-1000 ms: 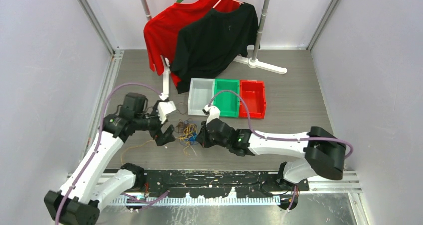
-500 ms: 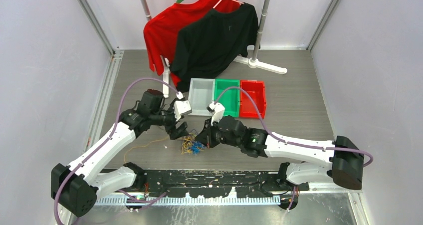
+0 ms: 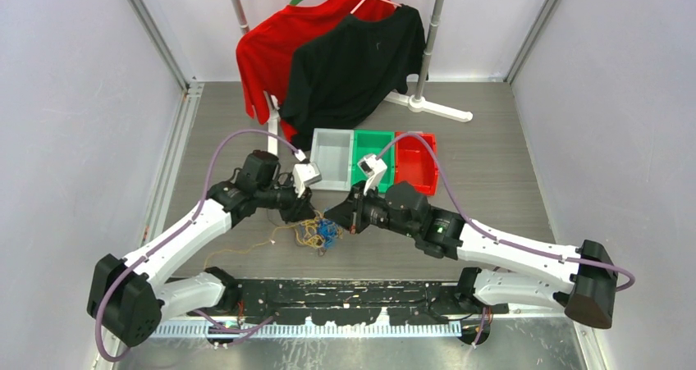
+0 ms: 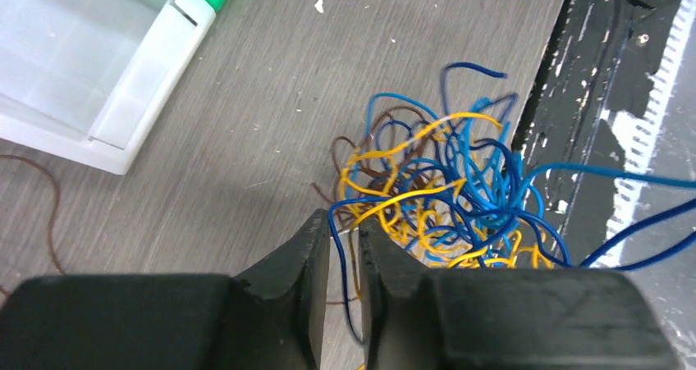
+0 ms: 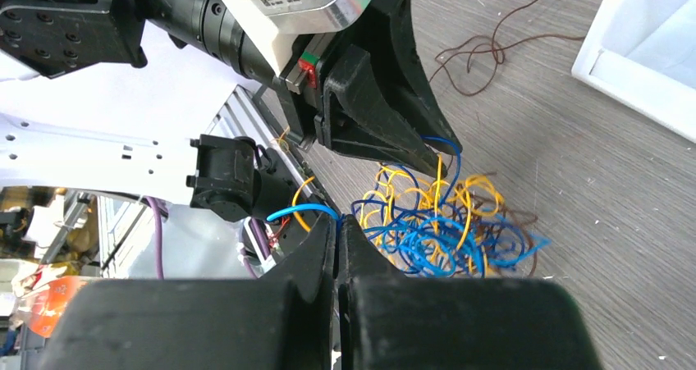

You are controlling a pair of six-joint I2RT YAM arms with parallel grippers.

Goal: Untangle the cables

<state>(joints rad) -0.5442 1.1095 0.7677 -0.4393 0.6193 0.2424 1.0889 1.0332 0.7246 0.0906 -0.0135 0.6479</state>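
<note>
The cables (image 3: 316, 235) lie as a tangle of blue, yellow-orange and brown strands on the grey table, between the two grippers. My left gripper (image 3: 305, 216) is at the tangle's left edge. Its jaws (image 4: 345, 222) are almost closed, with a narrow gap left. A dark blue strand and a yellow one run loosely through that gap. My right gripper (image 3: 341, 222) is at the tangle's right side and is shut (image 5: 338, 221) on a light blue cable (image 5: 299, 211) that curls out past its tips. The tangle (image 5: 435, 222) spreads just beyond those tips.
A loose brown cable (image 5: 492, 38) lies apart near the white bin (image 3: 331, 158). A green bin (image 3: 373, 144) and a red bin (image 3: 418, 161) stand beside it. A rack with a red shirt (image 3: 271, 50) and a black shirt (image 3: 361, 58) stands behind. A black rail (image 3: 361, 292) runs along the near edge.
The left gripper has moved a little right and the right gripper has risen, the tangle staying roughly in place. The left jaws have narrowed from wide open to a thin gap around two strands. The right gripper stays shut.
</note>
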